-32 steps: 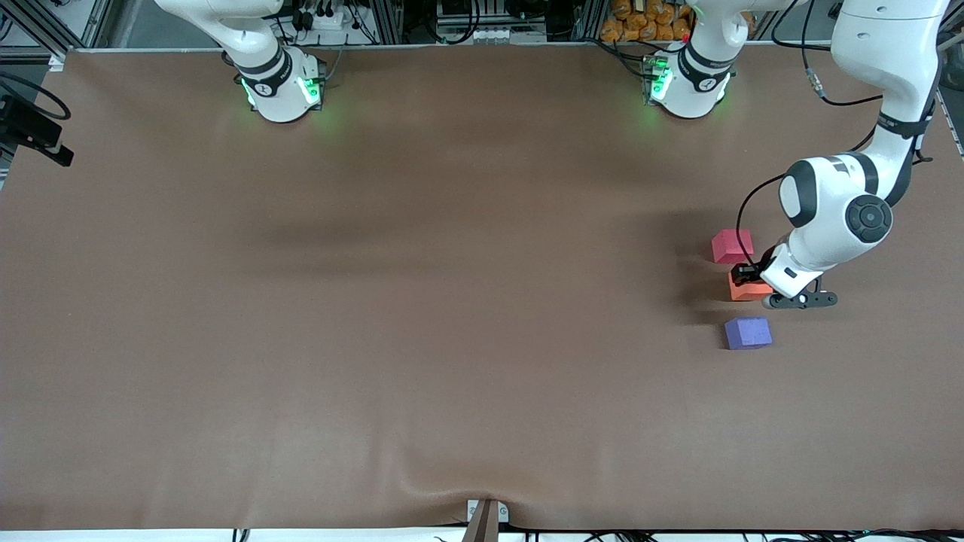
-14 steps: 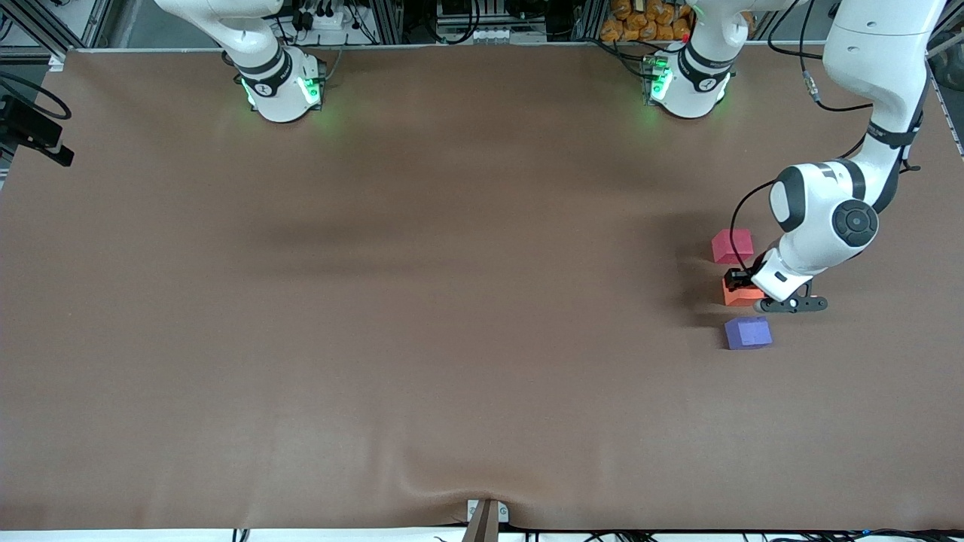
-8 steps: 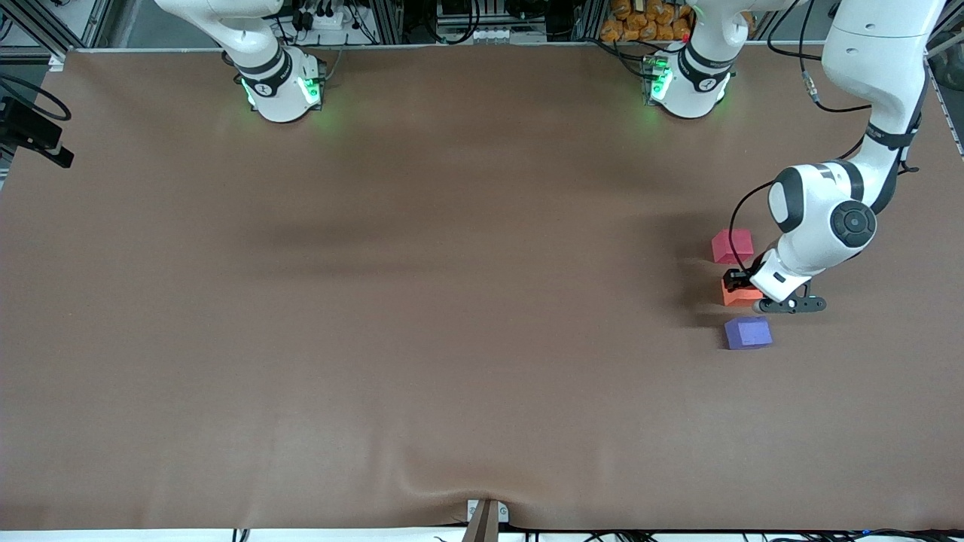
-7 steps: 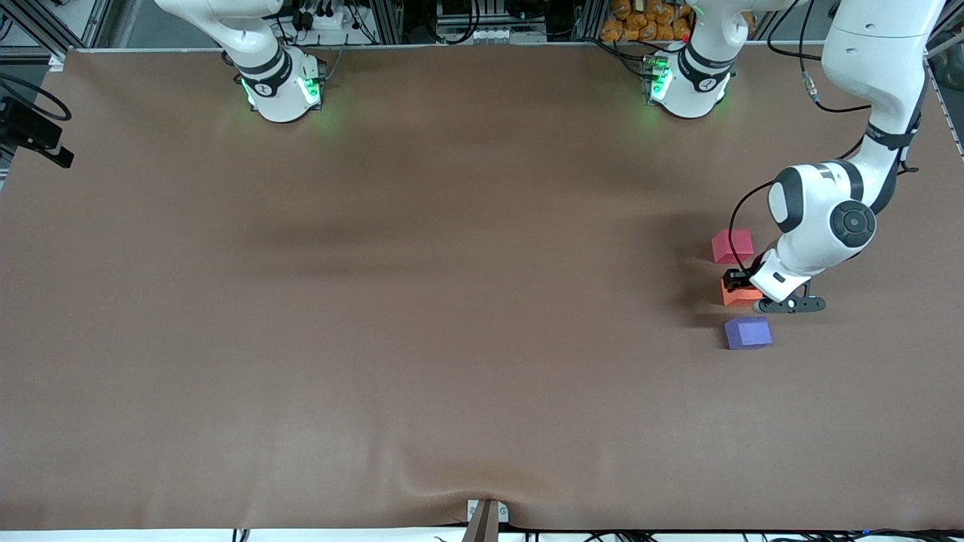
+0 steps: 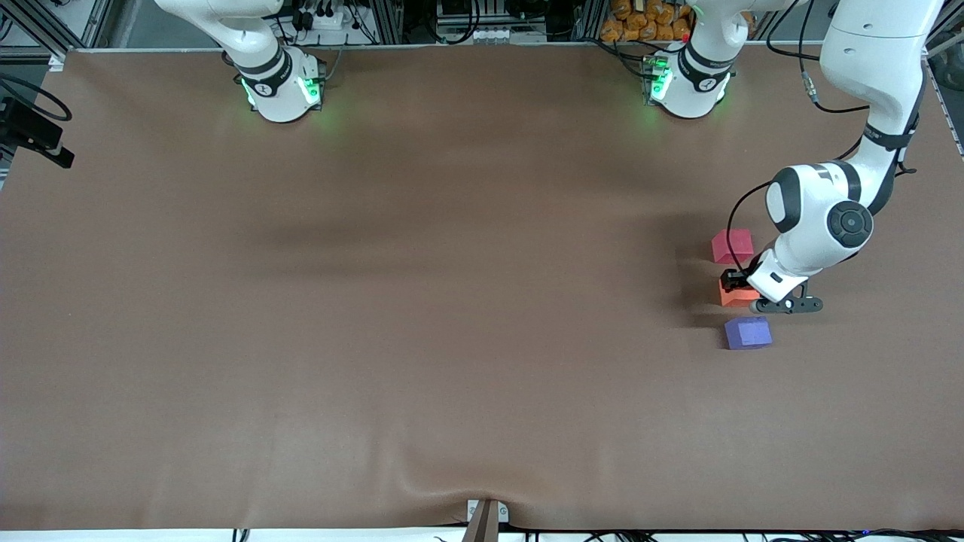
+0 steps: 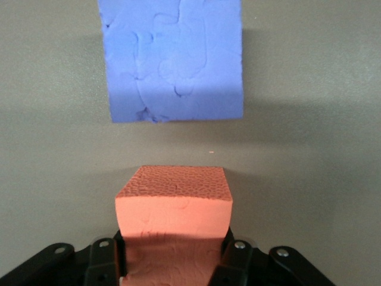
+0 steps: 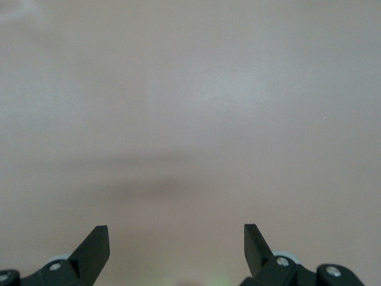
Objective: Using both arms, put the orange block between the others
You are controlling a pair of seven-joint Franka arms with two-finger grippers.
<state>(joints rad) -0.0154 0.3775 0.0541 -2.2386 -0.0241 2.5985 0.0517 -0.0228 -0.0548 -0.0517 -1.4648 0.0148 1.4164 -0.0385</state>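
My left gripper [image 5: 733, 281] is shut on the orange block [image 5: 735, 296], low over the table between the two others. The pinkish-red cube [image 5: 732, 245] lies farther from the front camera than the purple-blue cube [image 5: 748, 332]. The left wrist view shows the orange block [image 6: 172, 199] clamped in my left gripper [image 6: 172, 253], with the purple-blue cube [image 6: 175, 59] a short gap ahead of it. The right arm waits near its base; in the right wrist view my right gripper [image 7: 175, 238] is open over bare table.
The brown table mat [image 5: 422, 301] spreads wide toward the right arm's end. My black right gripper [image 5: 34, 132] sticks in at that end's edge. A small bracket [image 5: 486, 518] sits at the edge nearest the front camera.
The left gripper has carried the orange block slightly toward the right arm's end, bringing it more in line with the two other cubes. The right arm has not moved.
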